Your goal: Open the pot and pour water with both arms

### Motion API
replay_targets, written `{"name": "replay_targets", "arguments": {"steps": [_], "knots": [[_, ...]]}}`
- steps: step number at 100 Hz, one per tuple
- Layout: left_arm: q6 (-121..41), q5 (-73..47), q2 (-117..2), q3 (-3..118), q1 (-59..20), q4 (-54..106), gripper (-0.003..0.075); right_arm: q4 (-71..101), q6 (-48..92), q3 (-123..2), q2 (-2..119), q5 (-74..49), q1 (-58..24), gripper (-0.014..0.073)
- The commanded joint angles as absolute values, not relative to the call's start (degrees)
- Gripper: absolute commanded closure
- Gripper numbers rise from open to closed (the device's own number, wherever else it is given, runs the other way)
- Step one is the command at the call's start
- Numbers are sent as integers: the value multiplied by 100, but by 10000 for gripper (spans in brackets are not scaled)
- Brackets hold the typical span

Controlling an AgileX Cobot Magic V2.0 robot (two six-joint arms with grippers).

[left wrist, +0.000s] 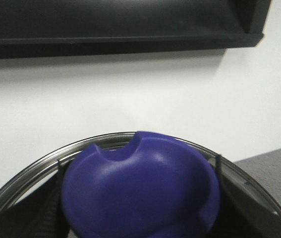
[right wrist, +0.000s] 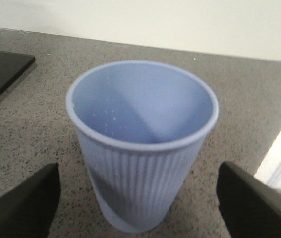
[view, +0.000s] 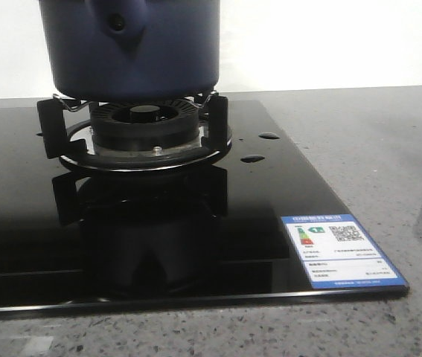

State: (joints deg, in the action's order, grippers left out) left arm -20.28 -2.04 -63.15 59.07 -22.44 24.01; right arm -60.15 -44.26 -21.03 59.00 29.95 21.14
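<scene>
The front view shows the pot [view: 129, 48] sitting upright on the burner [view: 145, 123] of a black glass hob [view: 196, 223], which lies on a speckled grey counter [view: 389, 149]. Its straight navy sides rise out of the top of the picture, so the rim is not seen. Its handle [view: 117, 22], with 1 small round hole, points toward the camera, and the pot's axis stands vertical. A blue-edged label [view: 341, 251] sits at the hob's near right corner. Neither arm shows in this view. In the left wrist view a rounded navy knob or handle [left wrist: 140, 186] fills the lower middle, with a notch in its upper edge, and a shiny metal rim [left wrist: 105, 140] curves behind it. Dark shapes lie at both lower corners beside the knob, but whether they are the left gripper's fingers, and whether that gripper grips the knob or is slack, cannot be told. A white wall and a dark hood [left wrist: 120, 22] are behind. In the right wrist view the right gripper [right wrist: 140, 208] is spread wide, its 2 dark fingers [right wrist: 21, 203] on either side of a pale blue ribbed cup [right wrist: 140, 163] and clear of it. The cup stands upright on the counter, mouth up, with the hob's corner [right wrist: 1, 72] nearby.
</scene>
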Motion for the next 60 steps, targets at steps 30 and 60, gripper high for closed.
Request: {"name": "replay_targets", "arguments": {"steps": [30, 60], "knots": [[-2026, 831, -6861, 6125, -3096, 2419, 321, -7466, -6331, -2213, 4701, 3058, 2131, 13], [-2026, 1239, -7507, 6125, -3427, 2410, 321, -7489, -6545, -2213, 4145, 3107, 2131, 13]]}}
